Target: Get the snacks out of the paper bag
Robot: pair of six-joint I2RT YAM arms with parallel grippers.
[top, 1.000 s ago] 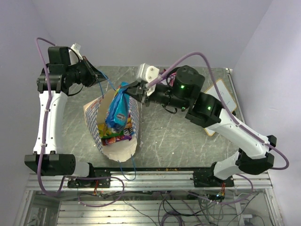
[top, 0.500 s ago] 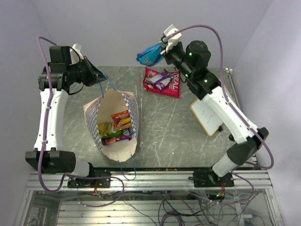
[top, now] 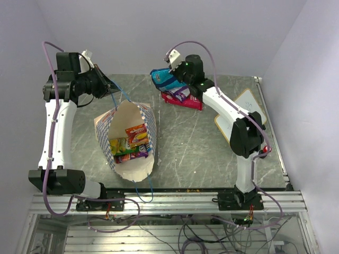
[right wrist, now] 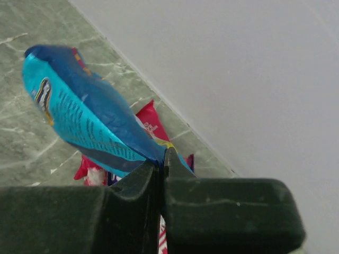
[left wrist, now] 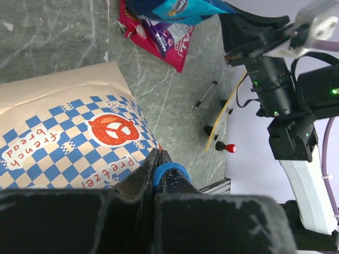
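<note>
The cream paper bag (top: pixel 132 159) with a blue-checkered band stands open at the table's left-middle; it also shows in the left wrist view (left wrist: pixel 63 116). Several orange, green and purple packets (top: pixel 130 142) lie inside it. My left gripper (top: pixel 108 84) is shut on the bag's blue cord handle (left wrist: pixel 168 170) and holds it up. My right gripper (top: pixel 170 74) is shut on the corner of a blue snack pouch (right wrist: pixel 79 121), holding it just above the crimson "REAL" bag (top: pixel 188 98) and a purple packet (top: pixel 179 94) at the back of the table.
A small whiteboard (top: pixel 241 116) lies on the right side of the table, with a red-tipped marker (left wrist: pixel 226 147) by it. The back wall is close behind the right gripper. The grey marbled tabletop (top: pixel 196 153) lies between bag and whiteboard.
My right arm lifted the blue pouch out of the paper bag, swung it up and to the back, then lowered it over the crimson bag. The left arm has held still.
</note>
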